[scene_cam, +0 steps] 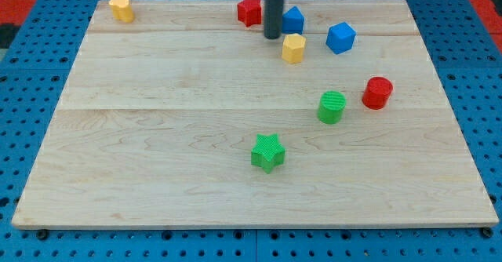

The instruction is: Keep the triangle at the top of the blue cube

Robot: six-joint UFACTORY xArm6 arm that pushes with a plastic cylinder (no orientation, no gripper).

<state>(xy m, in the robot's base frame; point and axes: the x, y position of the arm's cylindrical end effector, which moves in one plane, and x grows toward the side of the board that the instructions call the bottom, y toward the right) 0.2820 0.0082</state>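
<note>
My tip point(272, 36) stands near the view's top centre, between the red star block point(249, 10) on its left and the blue triangle block point(292, 20) on its right, close to both. The blue cube point(341, 37) lies to the right of the triangle and slightly lower in the view. A yellow hexagonal block point(293, 48) sits just below the triangle and to the lower right of my tip.
A yellow block point(121, 8) sits at the top left corner. A red cylinder point(377, 92) and a green cylinder point(332, 107) lie right of centre. A green star point(268, 152) lies below centre. The wooden board point(157, 136) rests on a blue pegboard.
</note>
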